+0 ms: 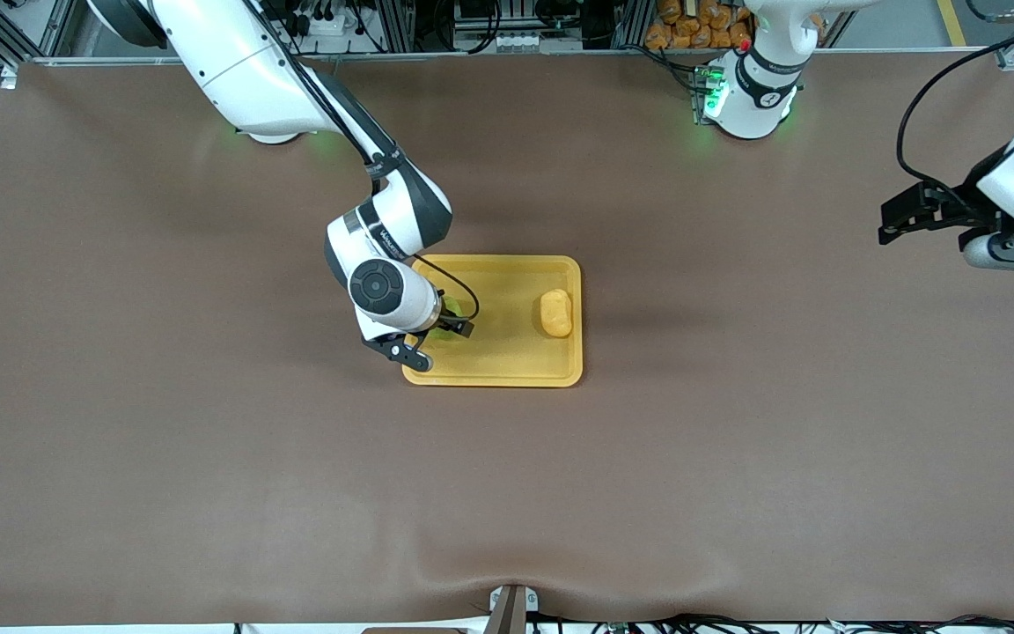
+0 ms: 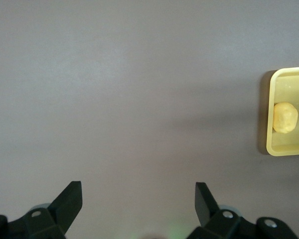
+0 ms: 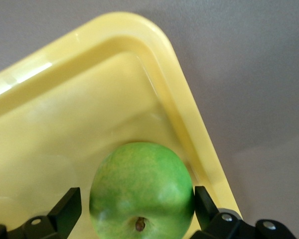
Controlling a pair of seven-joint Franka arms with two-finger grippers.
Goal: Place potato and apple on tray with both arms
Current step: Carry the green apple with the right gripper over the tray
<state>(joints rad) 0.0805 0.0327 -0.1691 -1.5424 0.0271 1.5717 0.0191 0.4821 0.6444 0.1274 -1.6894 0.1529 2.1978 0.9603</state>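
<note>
The yellow-orange tray (image 1: 507,295) lies mid-table. On it, at the end toward the left arm, rests the pale potato (image 1: 555,313), which the left wrist view also catches as the potato (image 2: 285,117) inside the tray's rim (image 2: 270,109). The green apple (image 3: 142,186) sits on the tray's floor (image 3: 65,114) close to a corner, at the right arm's end; from the front only a sliver of apple (image 1: 451,308) shows under the wrist. My right gripper (image 1: 441,342) (image 3: 138,196) is open, one finger on each side of the apple. My left gripper (image 1: 884,222) (image 2: 138,191) hangs open and empty over bare table.
Brown cloth covers the whole table. The left arm waits near the table's edge at its own end. The arm bases and cables run along the edge farthest from the front camera.
</note>
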